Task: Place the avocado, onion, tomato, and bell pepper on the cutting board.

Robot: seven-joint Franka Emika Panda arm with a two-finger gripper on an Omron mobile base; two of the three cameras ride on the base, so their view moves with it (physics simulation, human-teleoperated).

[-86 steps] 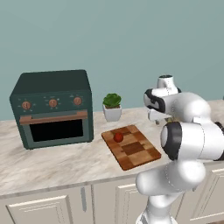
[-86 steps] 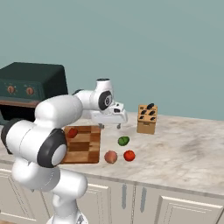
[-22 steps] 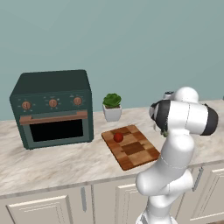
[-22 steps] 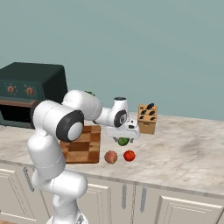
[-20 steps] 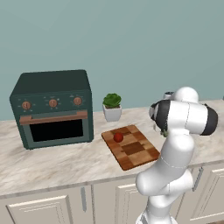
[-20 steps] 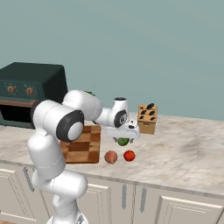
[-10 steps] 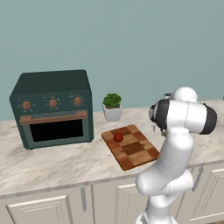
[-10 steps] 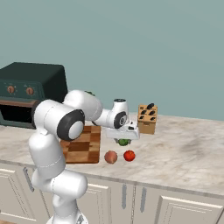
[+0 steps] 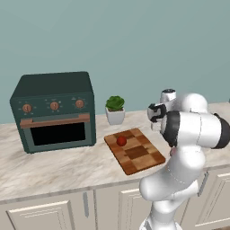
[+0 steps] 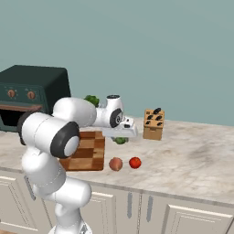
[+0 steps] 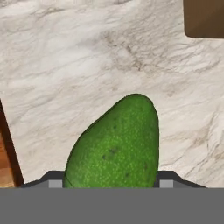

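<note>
My end effector (image 11: 105, 183) sits pinched on the avocado (image 11: 116, 142); its rounded skin could squirt free toward twelve o'clock when I lift.

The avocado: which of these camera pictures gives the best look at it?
The hand view: the avocado is large and close there, speckled green, between the gripper's fingertips over marble counter. The right base view shows a small green bit under the hand. In the left base view I cannot make it out.

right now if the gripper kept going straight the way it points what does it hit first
The avocado already sits between the gripper's fingers; just beyond it lies the counter, which it would probably meet first.
</note>
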